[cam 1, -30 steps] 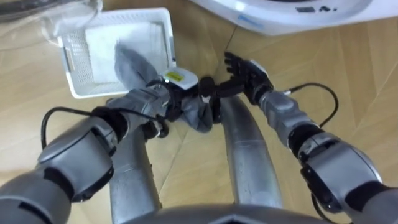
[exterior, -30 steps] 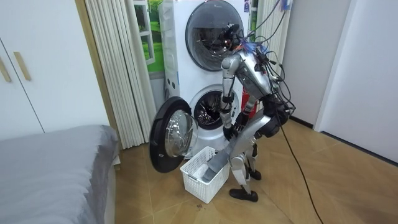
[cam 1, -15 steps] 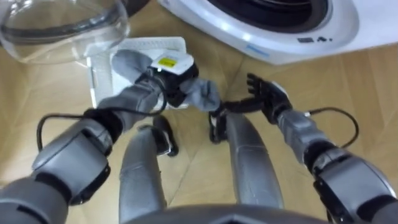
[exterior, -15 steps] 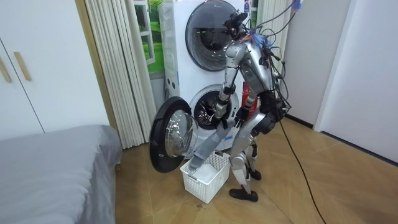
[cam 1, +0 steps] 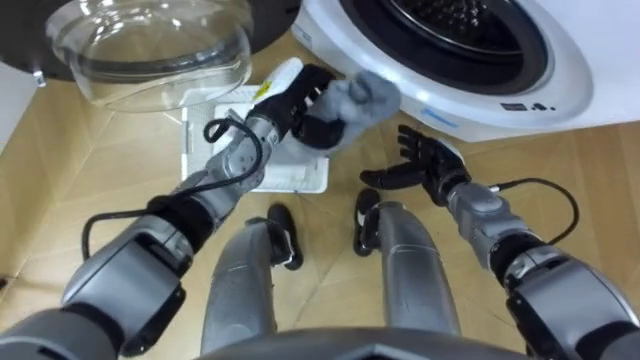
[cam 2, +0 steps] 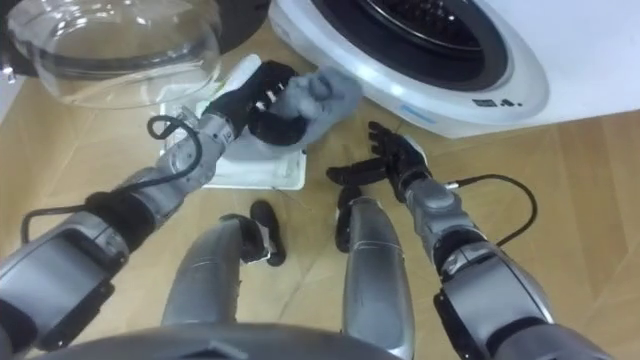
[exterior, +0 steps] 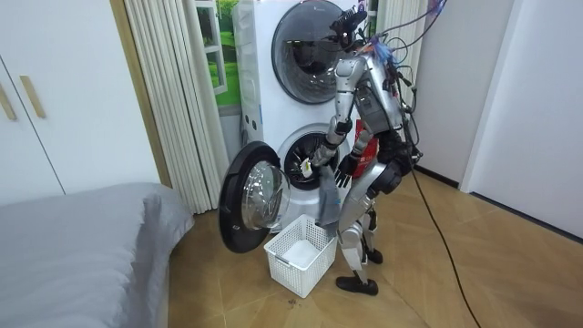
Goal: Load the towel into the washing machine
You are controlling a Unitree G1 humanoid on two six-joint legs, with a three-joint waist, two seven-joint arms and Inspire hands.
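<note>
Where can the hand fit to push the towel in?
The washer's round opening looks bare inside its white rim. Floor right of the right hand is bare too. It's crowded between the open door and rim: the left hand grips the towel over the basket.

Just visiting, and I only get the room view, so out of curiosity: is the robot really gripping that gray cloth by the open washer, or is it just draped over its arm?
Observer: Gripping. In the eye views the left hand has its fingers curled round the bunched towel.
Operator: And the other hand?
Observer: The right hand is open, fingers spread, holding nothing, held out before the washing machine.
Operator: Is the towel in yet?
Observer: Not yet; the bunch is at the machine's front rim, outside the drum.
</note>
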